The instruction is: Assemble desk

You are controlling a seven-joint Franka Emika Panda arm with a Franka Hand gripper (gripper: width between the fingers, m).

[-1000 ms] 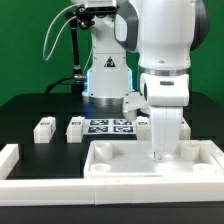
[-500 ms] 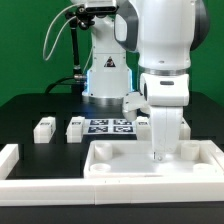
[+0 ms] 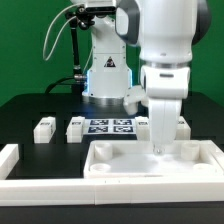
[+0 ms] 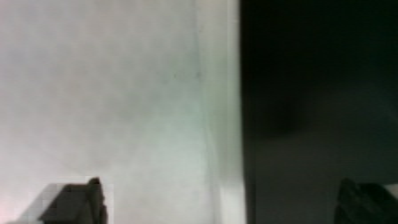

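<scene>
The white desk top (image 3: 125, 160), a wide tray with a raised rim, lies at the front of the black table. My gripper (image 3: 160, 148) points straight down over its right part, just at or above the tray floor. In the wrist view the gripper (image 4: 219, 203) is open, with dark fingertips (image 4: 75, 202) far apart; the white desk top (image 4: 116, 100) fills one side and black table the other. Two small tagged legs (image 3: 44, 128) (image 3: 75, 128) lie at the exterior view's left. Another leg (image 3: 181, 124) shows partly behind the arm.
The marker board (image 3: 110, 126) lies behind the desk top, in front of the robot base (image 3: 105, 80). White border rails (image 3: 10, 158) run along the left and front of the table, the front one close to the desk top.
The arm and gripper have shifted slightly upward. The desk top and legs have not moved.
</scene>
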